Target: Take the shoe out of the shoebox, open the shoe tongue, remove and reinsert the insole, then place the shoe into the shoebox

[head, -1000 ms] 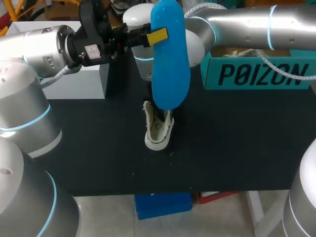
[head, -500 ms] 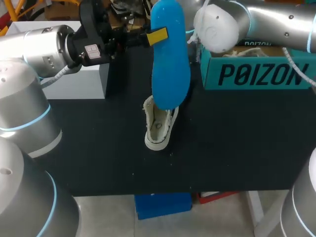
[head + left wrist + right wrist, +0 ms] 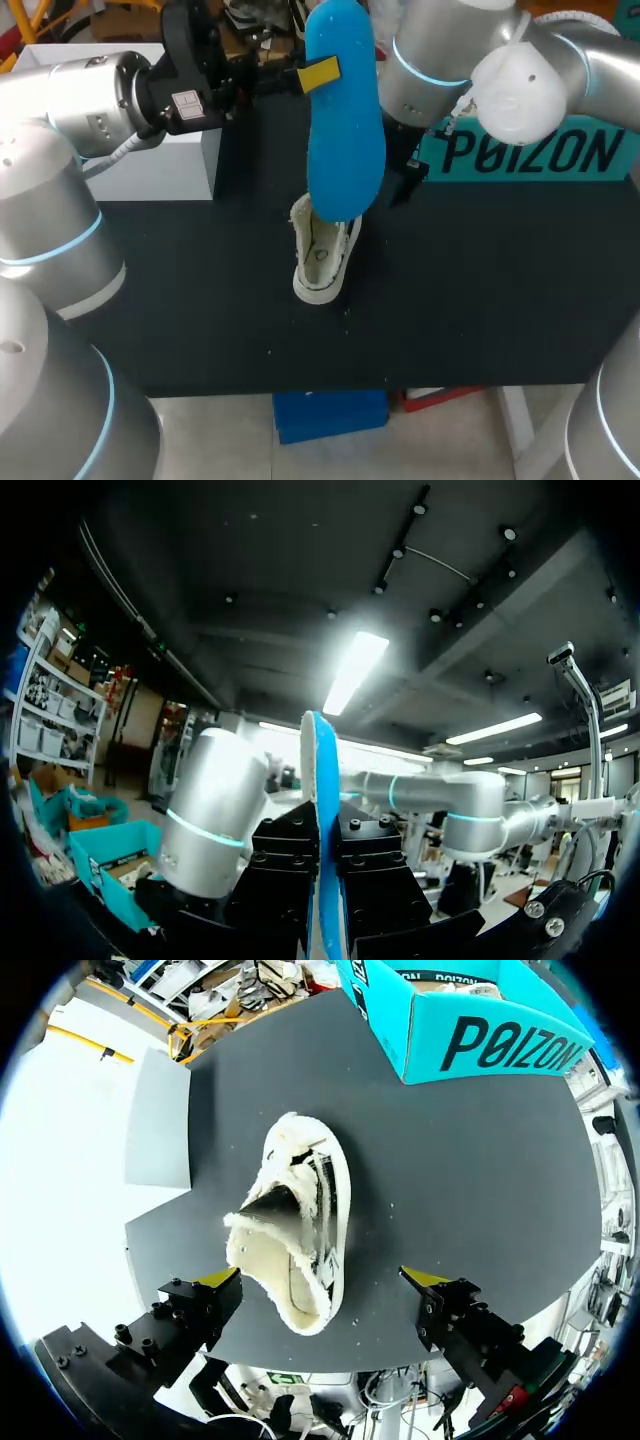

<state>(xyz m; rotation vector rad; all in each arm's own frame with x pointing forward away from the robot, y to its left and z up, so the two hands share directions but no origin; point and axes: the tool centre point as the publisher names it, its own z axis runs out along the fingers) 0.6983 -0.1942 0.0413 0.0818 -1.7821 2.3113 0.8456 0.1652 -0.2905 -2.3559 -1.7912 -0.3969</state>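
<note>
A white shoe (image 3: pixel 322 255) lies on the black table (image 3: pixel 480 300) near its middle, tongue pulled up and opening showing. High above it my left gripper (image 3: pixel 300 75) is shut on a blue insole (image 3: pixel 345 120) that hangs down toward the shoe. In the left wrist view the insole (image 3: pixel 322 780) stands edge-on between the black fingers of that gripper (image 3: pixel 325 870). My right gripper (image 3: pixel 322 1280) is open above the shoe (image 3: pixel 295 1220), one yellow tip on each side, touching nothing. In the head view the right gripper (image 3: pixel 408 180) hangs just right of the insole. The teal shoebox (image 3: pixel 530 150) stands at the back right.
A white box (image 3: pixel 150 160) with a grey side sits at the back left of the table. In the right wrist view the shoebox (image 3: pixel 470 1020) is ahead of the gripper, beyond the shoe. Bare black tabletop lies in front of and to the right of the shoe.
My right gripper has opened and its arm has swung out from behind the insole to the right of it. The shoe has tipped slightly. The left arm and insole have not moved.
</note>
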